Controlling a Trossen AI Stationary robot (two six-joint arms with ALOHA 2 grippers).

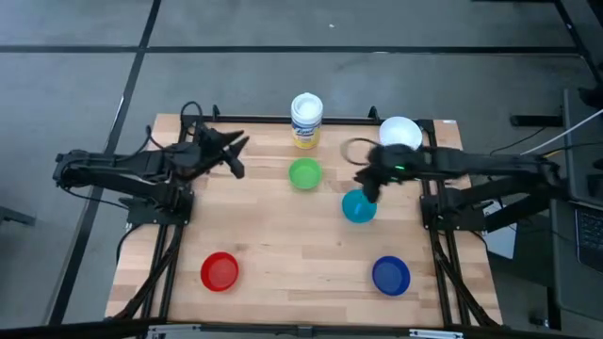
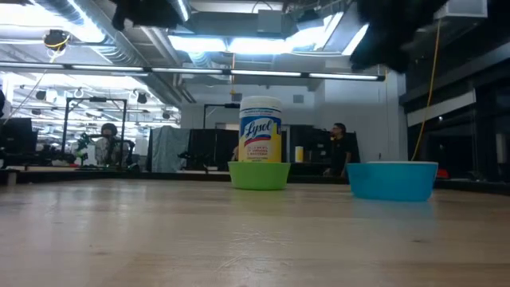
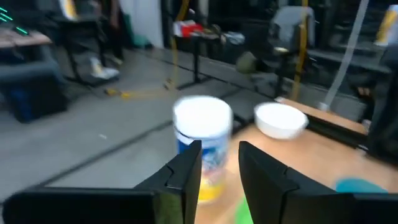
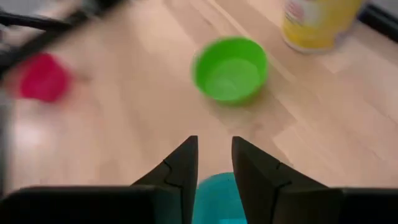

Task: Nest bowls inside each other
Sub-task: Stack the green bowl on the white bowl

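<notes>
Five bowls rest on their bases on the wooden table. The white bowl (image 1: 399,132) sits at the far right, the green bowl (image 1: 304,173) in the middle, the teal bowl (image 1: 358,205) to its right, the red bowl (image 1: 220,271) near left and the blue bowl (image 1: 390,275) near right. My right gripper (image 1: 366,188) hangs above the teal bowl (image 4: 217,199). It is tipped down toward the green bowl (image 4: 230,68), slightly open, with nothing between its fingers. My left gripper (image 1: 238,155) is raised over the far left, slightly open and empty (image 3: 221,162).
A white canister (image 1: 306,120) with a yellow-blue label stands at the far edge behind the green bowl. A black frame rail (image 1: 358,121) runs along the table's far edge. Bare wood lies between the green, red and blue bowls.
</notes>
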